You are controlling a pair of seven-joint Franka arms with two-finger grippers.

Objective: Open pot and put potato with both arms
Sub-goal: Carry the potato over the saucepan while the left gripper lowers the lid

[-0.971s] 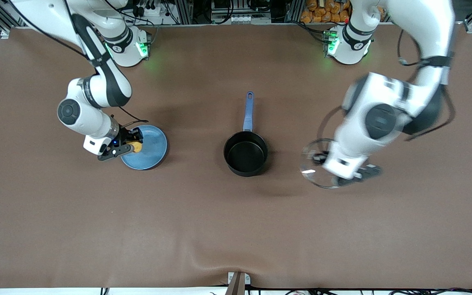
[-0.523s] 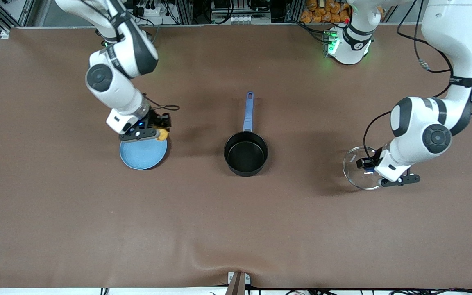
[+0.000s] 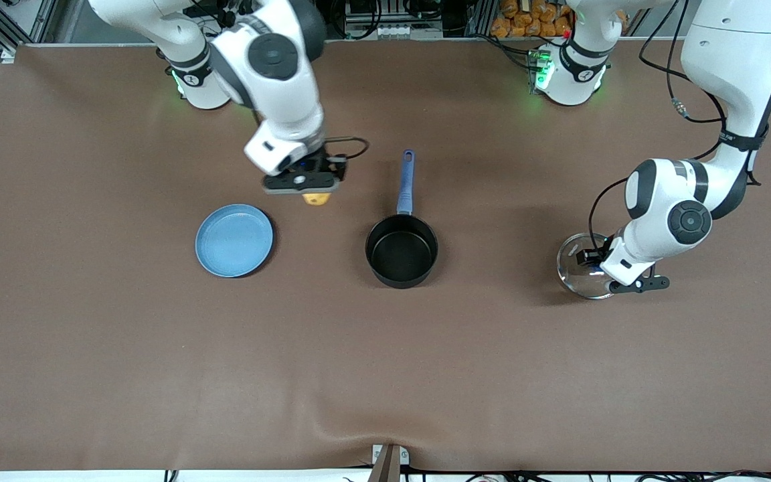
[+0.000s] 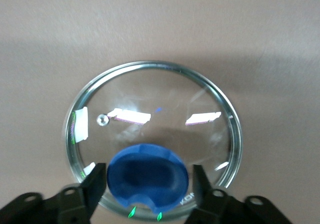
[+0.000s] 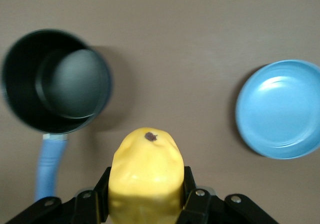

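Now the pot [image 3: 401, 251] stands open mid-bench, its black bowl bare and its blue handle [image 3: 406, 181] pointing to twelve o'clock, toward the robots' bases. Its glass lid [image 3: 579, 273] lies flat on the bench at about three o'clock from the pot, well apart, toward the left arm's end. The left gripper [image 4: 147, 186] is low over the lid, its fingers [image 4: 95, 184] standing just either side of the blue knob [image 4: 148, 176]; whether they touch it cannot be told, so the lid looks set down and about to be freed. The potato [image 3: 316, 199] hangs clamped in the right gripper [image 3: 305, 182], over bare bench at roughly ten o'clock from the pot, between the pot and the light-blue plate [image 3: 234, 240], which sits at nine o'clock. The step in hand appears to be carrying the potato to the pot. The next move likely calls for bringing the right gripper over the pot's mouth, clear of the handle, lowering, then parting its fingers.
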